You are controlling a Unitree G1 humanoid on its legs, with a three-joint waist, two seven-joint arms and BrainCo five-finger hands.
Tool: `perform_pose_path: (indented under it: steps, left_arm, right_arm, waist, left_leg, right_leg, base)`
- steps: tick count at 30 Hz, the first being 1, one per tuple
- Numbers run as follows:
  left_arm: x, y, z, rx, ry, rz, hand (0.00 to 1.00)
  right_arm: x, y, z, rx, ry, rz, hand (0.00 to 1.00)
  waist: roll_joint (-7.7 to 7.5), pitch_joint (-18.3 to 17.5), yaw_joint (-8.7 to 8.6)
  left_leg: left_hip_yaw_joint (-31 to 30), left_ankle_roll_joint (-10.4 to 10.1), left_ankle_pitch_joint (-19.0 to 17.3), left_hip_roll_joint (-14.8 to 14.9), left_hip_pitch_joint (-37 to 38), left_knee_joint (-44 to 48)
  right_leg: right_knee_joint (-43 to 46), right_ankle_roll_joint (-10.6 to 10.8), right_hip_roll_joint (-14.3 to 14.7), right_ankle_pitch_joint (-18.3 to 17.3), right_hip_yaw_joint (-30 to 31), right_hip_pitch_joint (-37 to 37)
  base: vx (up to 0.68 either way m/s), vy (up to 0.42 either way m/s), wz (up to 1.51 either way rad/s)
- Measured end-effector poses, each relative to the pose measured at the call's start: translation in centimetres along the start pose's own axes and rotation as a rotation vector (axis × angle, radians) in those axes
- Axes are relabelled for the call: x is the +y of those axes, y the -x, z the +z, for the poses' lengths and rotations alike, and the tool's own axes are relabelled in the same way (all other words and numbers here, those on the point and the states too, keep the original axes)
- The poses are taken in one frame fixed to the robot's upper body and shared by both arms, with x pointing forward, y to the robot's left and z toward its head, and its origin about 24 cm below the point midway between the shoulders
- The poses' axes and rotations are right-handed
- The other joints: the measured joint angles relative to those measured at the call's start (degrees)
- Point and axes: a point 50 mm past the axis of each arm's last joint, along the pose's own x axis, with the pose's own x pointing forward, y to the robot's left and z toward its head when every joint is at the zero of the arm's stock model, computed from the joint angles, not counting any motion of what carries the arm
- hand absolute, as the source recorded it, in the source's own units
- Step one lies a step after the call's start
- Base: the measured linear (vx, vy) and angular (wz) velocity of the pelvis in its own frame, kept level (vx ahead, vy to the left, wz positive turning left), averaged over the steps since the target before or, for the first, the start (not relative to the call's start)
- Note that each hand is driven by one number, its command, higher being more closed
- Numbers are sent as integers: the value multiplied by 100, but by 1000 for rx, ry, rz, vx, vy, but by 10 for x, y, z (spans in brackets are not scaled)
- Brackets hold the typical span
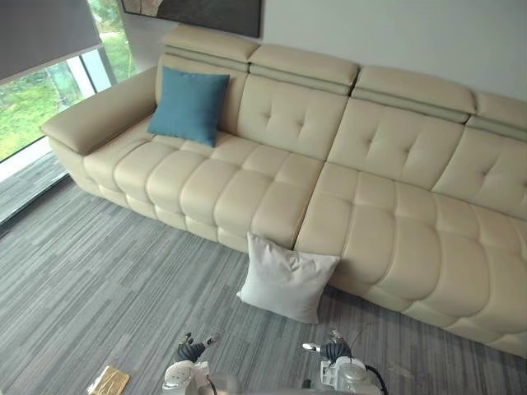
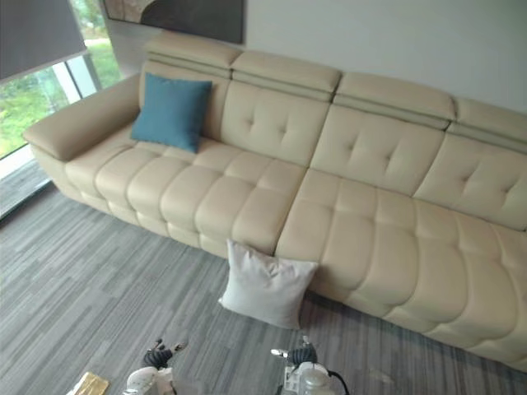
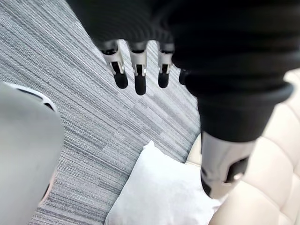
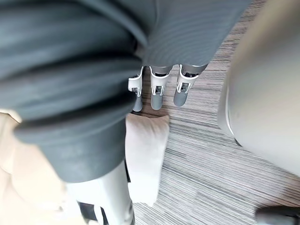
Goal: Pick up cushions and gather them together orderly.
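One white cushion leans against the sofa, whose right end is cropped.

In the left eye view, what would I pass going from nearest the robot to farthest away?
left hand and right hand side by side → white cushion on the floor → sofa seat → blue cushion against the backrest → picture on the wall

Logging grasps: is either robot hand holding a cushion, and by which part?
Nothing is held: the left robot hand and right robot hand are open, clear of the white cushion.
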Motion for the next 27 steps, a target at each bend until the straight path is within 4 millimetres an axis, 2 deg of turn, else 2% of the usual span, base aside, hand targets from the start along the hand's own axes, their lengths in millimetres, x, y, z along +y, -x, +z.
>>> perform_pose_path:
  steps: [2,4,5,7,9,11,12,13,14,15,17,18,19,20,22,24,25,26,27]
  left_arm:
    - [0,0,-1,1,-10,-3,0]
    - [3,0,-2,4,-17,2,0]
    - [-7,1,-5,16,-23,-24,0]
    - [-12,2,-6,16,-35,-39,0]
    - [-11,1,-3,7,-37,-38,0]
    - [-11,1,0,-8,-29,-37,0]
    - [-12,1,1,-13,-30,-40,0]
    - [-11,2,1,-15,-36,-39,0]
    - [-11,1,2,-19,-36,-40,0]
    - [-12,2,4,-27,-35,-40,0]
    - [-12,1,5,-33,-35,-39,0]
    - [-12,1,6,-34,-35,-39,0]
    - [-12,1,6,-33,-32,-35,0]
    - [-8,0,8,-40,-43,-24,0]
    - [-3,-1,9,-38,-52,-15,0]
    - [-1,-2,7,-26,-59,-10,0]
    - [0,-2,6,-22,-62,-8,0]
    - [1,-2,4,-11,-66,-6,0]
    - [1,-2,3,-7,-67,-5,0]
  right_arm:
    - [-2,-1,1,-2,-10,-3,0]
    - [-3,0,-1,5,-16,-9,0]
    - [-11,-2,1,2,-7,-27,0]
    - [-12,-2,2,0,-8,-30,0]
    - [-14,-3,2,4,-27,-40,0]
    - [-16,-3,1,10,-40,-47,0]
    - [-17,-3,-2,24,-51,-60,0]
    - [-18,-3,-3,33,-53,-69,0]
    - [-18,-3,-3,36,-56,-72,0]
    - [-18,-3,-4,42,-73,-74,0]
    - [-18,-3,-5,45,-76,-78,0]
    - [-18,-3,-5,45,-76,-79,0]
    - [-18,-3,-5,50,-73,-81,0]
    - [-14,-2,-8,58,-77,-74,0]
    - [-9,0,-10,67,-83,-64,0]
    - [-10,0,-13,75,-85,-71,0]
    - [-11,1,-15,79,-85,-73,0]
    - [-11,2,-17,84,-85,-74,0]
    - [-11,2,-17,85,-86,-75,0]
  waist:
    - [-5,-6,-12]
    - [-82,-49,-50]
    - [91,-86,-71]
    - [185,-122,-99]
    - [191,-120,-110]
    - [204,-66,-104]
    - [219,-54,-75]
    - [216,-54,-69]
    - [213,-54,-69]
    - [201,-48,-56]
    - [186,-39,-38]
    - [190,-41,-36]
    - [222,-39,-1]
    - [46,-76,14]
    - [-64,-105,17]
    - [-94,-126,15]
    - [-162,-176,15]
    - [-123,-190,15]
    - [-148,-220,15]
  left_leg:
    - [75,-181,-74,31,100,-39]
    - [18,-329,-164,-16,208,-60]
    - [-125,-422,-174,172,281,-56]
    - [-310,-441,-163,327,193,161]
    - [-627,-441,-160,521,-296,1197]
    - [-926,-440,58,762,-873,2578]
    - [-969,-482,-9,895,-1129,3174]
    - [-897,-604,-112,912,-1294,3283]
    - [-858,-632,-164,891,-1373,3235]
    - [-889,-616,-289,741,-1548,2792]
    - [-1035,-590,-242,478,-1713,1911]
    - [-1132,-553,-162,394,-1712,1651]
    - [-1317,-546,287,242,-1642,1206]
    - [-1197,-488,324,130,-1499,990]
    - [-1070,-421,304,52,-1397,900]
    - [-952,-376,278,-37,-1270,794]
    - [-863,-358,288,-97,-1143,664]
    - [-782,-338,300,-133,-1044,543]
    - [-749,-319,311,-149,-1000,507]
  right_leg:
    - [-1018,-135,202,547,80,-67]
    - [-1335,-234,291,1141,313,-8]
    - [-1213,-273,413,980,183,81]
    - [-1139,-311,502,692,29,97]
    - [-1160,-384,596,509,-101,237]
    - [-1265,-469,750,380,-188,534]
    - [-1385,-536,826,333,-187,796]
    - [-1501,-547,843,325,-156,990]
    - [-1538,-547,841,326,-134,1036]
    - [-1622,-546,803,326,-39,1140]
    - [-1664,-484,725,328,79,1187]
    - [-1663,-400,710,318,106,1183]
    - [-1673,-251,729,304,281,1172]
    - [-1762,-182,661,332,427,1202]
    - [-1969,-51,572,413,488,1324]
    - [-2124,21,505,465,571,1423]
    - [-2213,76,452,509,636,1483]
    - [-2317,88,429,545,699,1535]
    - [-2343,93,418,556,726,1547]
  base:
    - [251,-112,-21]
    - [334,-199,6]
    - [320,-216,17]
    - [320,-258,28]
    - [257,-250,33]
    - [249,-176,12]
    - [291,-106,-16]
    - [247,-73,-21]
    - [201,-11,-31]
    - [144,21,-28]
    - [167,90,-30]
    - [138,160,-38]
    - [113,156,-36]
    - [113,145,-35]
    - [148,158,-22]
    - [116,132,-25]
    - [101,102,-29]
    - [116,115,-30]
    - [95,63,-22]
